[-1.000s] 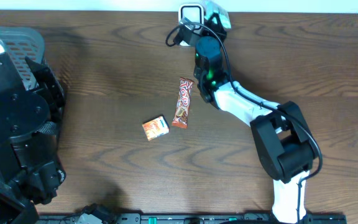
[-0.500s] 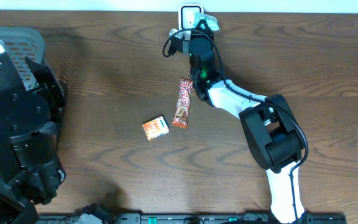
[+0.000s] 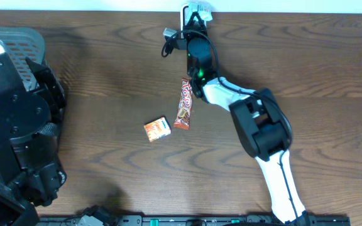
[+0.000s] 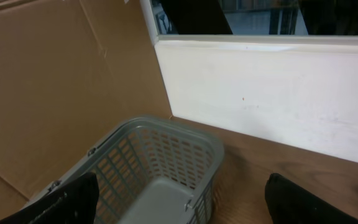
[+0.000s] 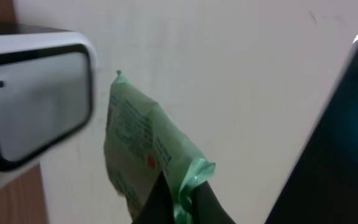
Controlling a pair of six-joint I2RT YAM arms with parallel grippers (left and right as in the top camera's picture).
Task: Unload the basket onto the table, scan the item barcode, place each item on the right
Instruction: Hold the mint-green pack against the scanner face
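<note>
- Right gripper fingers clamped on the lower end of the green packet; scanner up-left of them.
- Left gripper fingers wide apart; basket just ahead.

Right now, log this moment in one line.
right pincer: shut on packet | packet: beside scanner | left pincer: open, near basket

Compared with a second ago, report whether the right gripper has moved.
Yes: the right gripper, pinching the green plastic packet, shifted left, up to the white rectangular scanner.
</note>
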